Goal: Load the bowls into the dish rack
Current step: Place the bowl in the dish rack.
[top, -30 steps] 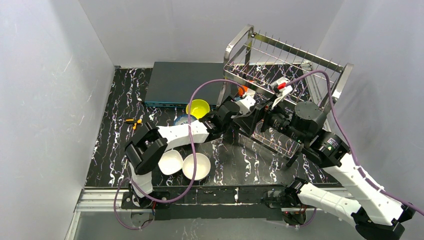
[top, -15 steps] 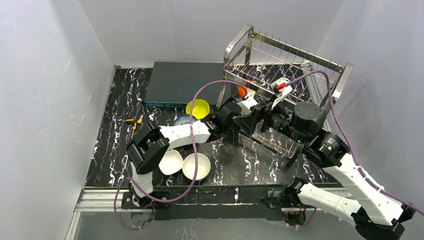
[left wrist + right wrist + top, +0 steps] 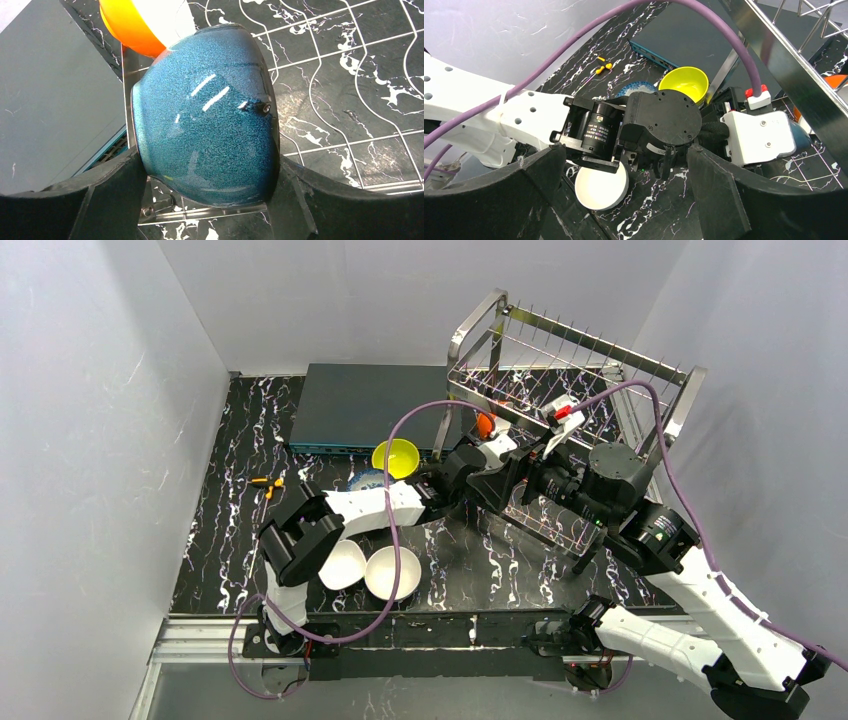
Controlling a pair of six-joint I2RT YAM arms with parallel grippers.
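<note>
Fingers (image 3: 117, 192) of the left gripper (image 3: 207, 159) are clamped on either side of a glossy dark blue speckled round bowl (image 3: 205, 115). The bowl is turned on edge over the lower-tier wires at the left end of the shiny stainless-steel wire dish rack (image 3: 472, 323); whether its rim already rests on those wires I cannot tell. A smooth orange round bowl (image 3: 132, 27) with a white inside sits just beside it, deeper into the rack, and contact between the two cannot be made out. The step in hand looks like seating the blue bowl, and doing it well probably means keeping this on-edge tilt and easing it down until the rim settles between prongs. The grip should be released only once the rack carries the weight, so the bowl neither rolls nor knocks the orange one over. Backing the fingers straight out along the rack's left opening should avoid snagging wires. The right gripper (image 3: 624, 150) hangs with its jaws spread wide and empty, just outside the rack's near-left side and close to the left wrist, so it needs to keep clear. To the left of the rack, a yellow-green round bowl (image 3: 396, 455) and two white round bowls (image 3: 342, 563) wait on the black marbled table (image 3: 230, 440).
</note>
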